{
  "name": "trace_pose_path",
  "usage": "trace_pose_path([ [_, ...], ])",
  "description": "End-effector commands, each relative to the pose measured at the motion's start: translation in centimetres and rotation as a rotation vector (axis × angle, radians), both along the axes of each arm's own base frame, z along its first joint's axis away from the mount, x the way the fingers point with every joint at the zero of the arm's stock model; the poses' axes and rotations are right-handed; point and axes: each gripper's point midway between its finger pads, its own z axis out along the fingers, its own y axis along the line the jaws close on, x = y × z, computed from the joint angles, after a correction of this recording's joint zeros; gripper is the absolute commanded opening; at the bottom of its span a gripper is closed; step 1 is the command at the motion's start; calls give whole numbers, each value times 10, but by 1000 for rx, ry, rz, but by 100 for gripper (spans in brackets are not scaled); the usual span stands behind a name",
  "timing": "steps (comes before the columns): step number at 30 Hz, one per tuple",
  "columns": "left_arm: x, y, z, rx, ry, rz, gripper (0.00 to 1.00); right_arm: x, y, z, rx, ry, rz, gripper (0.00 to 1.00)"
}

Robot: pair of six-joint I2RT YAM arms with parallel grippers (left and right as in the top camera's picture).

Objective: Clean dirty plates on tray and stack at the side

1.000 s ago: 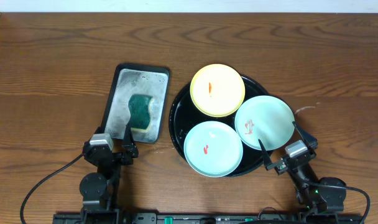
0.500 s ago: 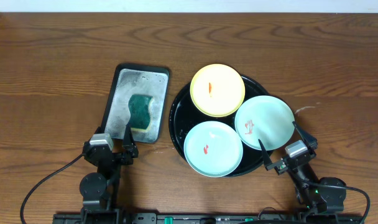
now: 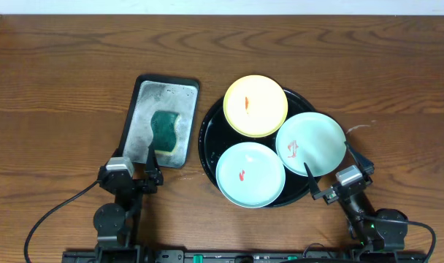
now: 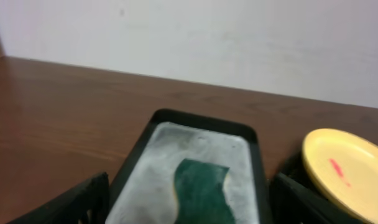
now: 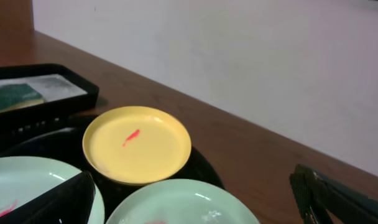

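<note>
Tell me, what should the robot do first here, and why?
Likely the left claw should reach forward and take the green sponge from its soapy tray: the claw is open and empty, and all three plates on the black tray show red smears.

A rectangular black sponge tray (image 3: 168, 78) lies slightly slanted, its floor filmed with whitish soapy foam (image 3: 162, 96), a dark green wavy-edged sponge (image 3: 163, 129) with a yellow underside lying flat in its near half, and a plain pale wall (image 4: 239, 37) behind.
</note>
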Motion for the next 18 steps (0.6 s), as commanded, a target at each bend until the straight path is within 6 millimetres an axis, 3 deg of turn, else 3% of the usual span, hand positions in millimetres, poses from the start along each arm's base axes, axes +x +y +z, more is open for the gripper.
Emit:
trace_pose_path([
  [1, -1, -23, 13, -15, -57, -130, 82, 1, -4, 3, -10, -20, -18, 99],
  [9, -12, -30, 79, -52, -245, -177, 82, -7, 5, 43, 193, -85, 55, 99],
  [13, -24, -39, 121, -44, -282, -231, 82, -18, 8, 81, 197, -143, 84, 99],
  [18, -24, -46, 153, -56, -176, -271, 82, -28, 14, 125, 169, -80, 111, 99],
])
